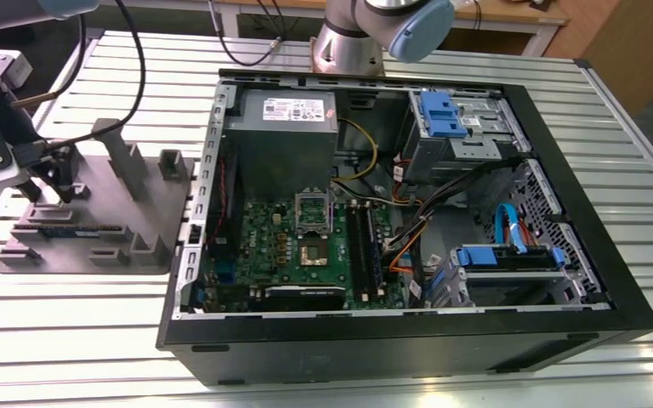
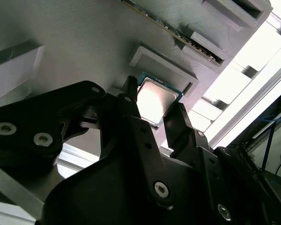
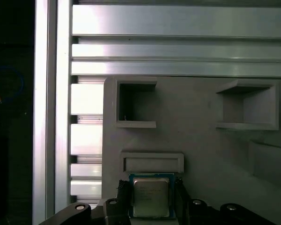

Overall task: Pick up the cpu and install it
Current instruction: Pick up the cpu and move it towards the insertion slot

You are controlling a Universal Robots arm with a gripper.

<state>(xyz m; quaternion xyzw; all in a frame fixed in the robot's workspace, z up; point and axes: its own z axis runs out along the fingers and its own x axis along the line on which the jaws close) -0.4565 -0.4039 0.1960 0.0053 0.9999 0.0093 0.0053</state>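
Where the end effector (image 1: 59,184) hangs low over the grey moulded tray (image 1: 133,212) at the exterior view's left, upright posts (image 1: 111,136) of that tray stand close around it, and black cables (image 1: 133,76) loop down to the arm. Its fingers (image 3: 124,193) are pinching the cpu (image 3: 151,197) by two opposite edges, with no gap showing on either side. I cannot tell whether the chip has left the tray's surface.

A raised rectangular frame (image 3: 152,162) sits just beside the cpu, and two open pockets (image 3: 136,104) lie beyond it. The second wrist view shows a memory stick (image 2: 173,30) standing in a slot past that frame, its gold contacts along one edge.

Both wrist views show the chip's silvery top and green rim between the fingers; in the exterior view the chip shows as a bright patch there.

The exterior view takes in the slatted bench (image 1: 77,340) and the open computer case (image 1: 417,340), right beside the tray. Inside it lie the green motherboard (image 1: 303,259), its metal-framed socket (image 1: 310,228) with the frame raised, and a grey power supply (image 1: 286,136) beyond the socket. A second arm's base (image 1: 355,42) stands behind the case.
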